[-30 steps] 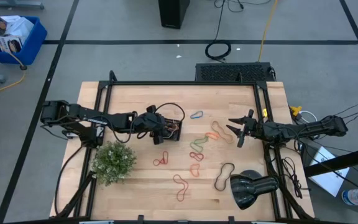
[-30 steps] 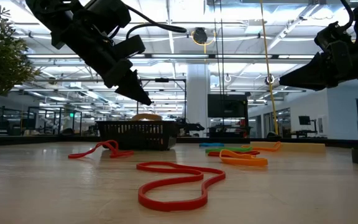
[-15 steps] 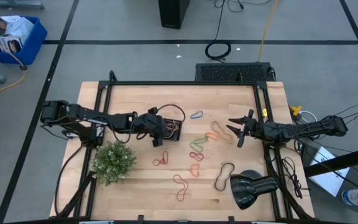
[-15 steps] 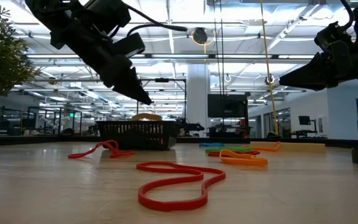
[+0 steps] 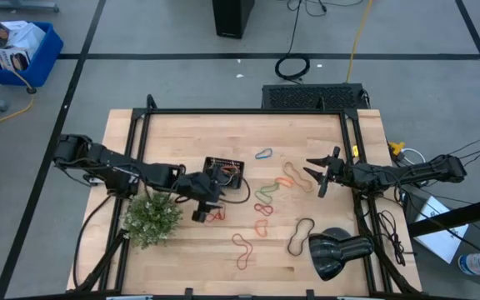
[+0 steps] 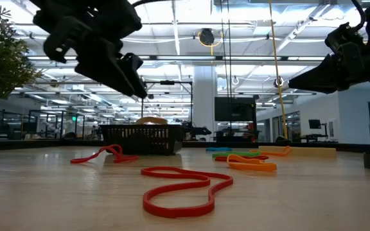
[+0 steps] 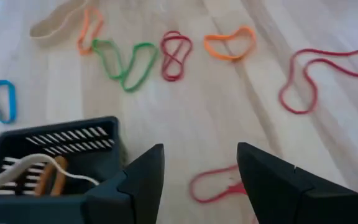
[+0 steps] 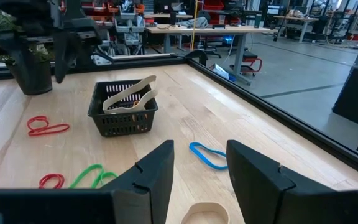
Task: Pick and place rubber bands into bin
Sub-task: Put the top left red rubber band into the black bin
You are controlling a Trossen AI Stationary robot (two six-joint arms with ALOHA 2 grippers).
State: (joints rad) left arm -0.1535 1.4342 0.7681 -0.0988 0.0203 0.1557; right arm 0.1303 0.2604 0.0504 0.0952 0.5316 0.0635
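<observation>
We work on the pale wooden table [image 5: 182,133], and the largest thing on it is the bushy green plant [image 5: 152,215] at the left, which the left arm must reach past. Smaller than it is the black rectangular mesh bin [image 5: 224,172], standing near the middle of the table; it already holds a tan band and an orange one, so part of the task seems done. Our left gripper [image 5: 200,210] hangs in the air just beside the bin, over the thin red rubber band [image 7: 213,183], with its two dark fingers apart and nothing between them, probably to come down on this band. Our right gripper [image 5: 317,177] waits at the right side, above the table, its fingers also apart and empty, near the tan rubber loop [image 5: 292,172]. The other small loops, namely the green one [image 7: 128,62], the blue one [image 5: 263,154] and the long red one [image 5: 242,250], lie loose on the wood, well apart from the bin.
</observation>
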